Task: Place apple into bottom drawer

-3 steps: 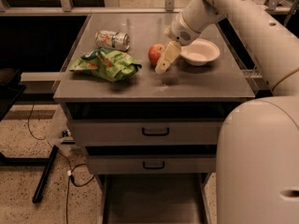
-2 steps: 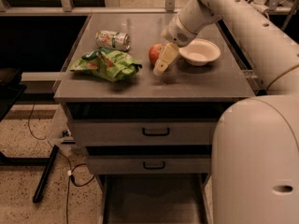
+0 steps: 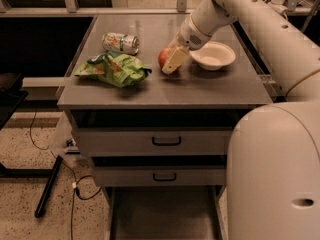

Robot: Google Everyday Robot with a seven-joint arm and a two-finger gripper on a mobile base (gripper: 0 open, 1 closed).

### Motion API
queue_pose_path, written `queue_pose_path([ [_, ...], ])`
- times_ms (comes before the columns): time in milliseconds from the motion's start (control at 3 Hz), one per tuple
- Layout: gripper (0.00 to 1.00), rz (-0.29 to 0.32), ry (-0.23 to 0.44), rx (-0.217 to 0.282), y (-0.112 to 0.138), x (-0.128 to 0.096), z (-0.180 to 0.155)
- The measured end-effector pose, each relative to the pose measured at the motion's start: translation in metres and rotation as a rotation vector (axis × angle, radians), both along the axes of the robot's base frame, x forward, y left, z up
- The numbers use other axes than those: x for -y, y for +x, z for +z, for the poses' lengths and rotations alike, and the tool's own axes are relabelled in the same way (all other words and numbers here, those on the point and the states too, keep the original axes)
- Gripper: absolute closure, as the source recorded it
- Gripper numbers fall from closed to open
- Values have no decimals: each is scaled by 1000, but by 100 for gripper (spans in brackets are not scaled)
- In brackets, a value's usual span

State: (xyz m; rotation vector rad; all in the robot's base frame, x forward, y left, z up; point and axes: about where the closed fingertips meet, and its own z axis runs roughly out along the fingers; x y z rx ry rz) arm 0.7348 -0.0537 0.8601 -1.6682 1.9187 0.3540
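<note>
Gripper (image 3: 175, 62) low on bench (image 3: 200, 91), apple (image 3: 163, 58) touching its left side; can't tell if gripped.

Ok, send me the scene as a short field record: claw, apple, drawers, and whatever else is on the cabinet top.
claw: down at the apple's right side, low over the cabinet top
apple: on the cabinet top, left of the white bowl
bottom drawer: pulled open, apple not in it
upper drawers: both pushed in
other items: can on its side behind the green snack bag, both left of the apple
task status: apple not yet in the drawer
</note>
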Motion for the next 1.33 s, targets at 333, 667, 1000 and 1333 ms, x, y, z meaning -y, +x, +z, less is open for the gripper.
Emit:
queue_pose_path([
  [333, 65, 0, 0, 0, 0, 0, 0],
  [667, 88, 31, -13, 2, 3, -12, 2],
  [1000, 100, 81, -5, 7, 1, -25, 12],
  [1333, 100, 121, 24, 14, -8, -30, 26],
])
